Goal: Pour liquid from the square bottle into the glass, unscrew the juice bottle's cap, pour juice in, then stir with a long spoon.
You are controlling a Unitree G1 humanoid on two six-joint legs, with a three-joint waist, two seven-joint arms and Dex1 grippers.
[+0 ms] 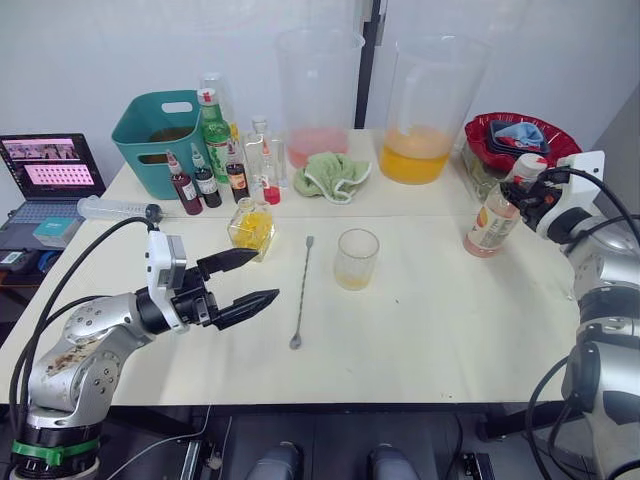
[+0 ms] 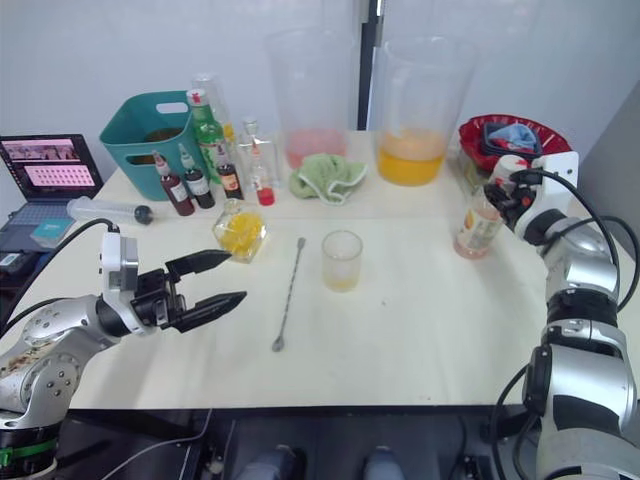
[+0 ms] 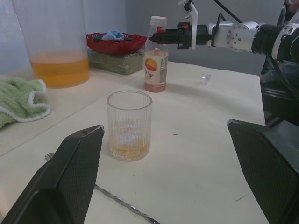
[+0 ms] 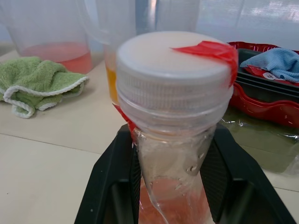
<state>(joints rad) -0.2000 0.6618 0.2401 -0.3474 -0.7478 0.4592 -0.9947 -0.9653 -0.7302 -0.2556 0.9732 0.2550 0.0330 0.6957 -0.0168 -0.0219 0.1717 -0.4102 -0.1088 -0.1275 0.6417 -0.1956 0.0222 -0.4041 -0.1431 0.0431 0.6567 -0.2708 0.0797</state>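
Between the right claw (image 4: pixel 168 186)'s closed fingers, the juice bottle (image 1: pixel 492 222) is gripped; left claw (image 1: pixel 245 280) gaping empty, tipping is risked.

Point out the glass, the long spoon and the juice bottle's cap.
glass (image 1: pixel 357 258), left eye view, its side wall.
long spoon (image 1: pixel 303 290), left eye view, mid stem.
juice bottle's cap (image 4: pixel 170 63), right wrist view, its top.

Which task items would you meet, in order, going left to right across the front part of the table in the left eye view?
left gripper → square bottle → long spoon → glass → juice bottle
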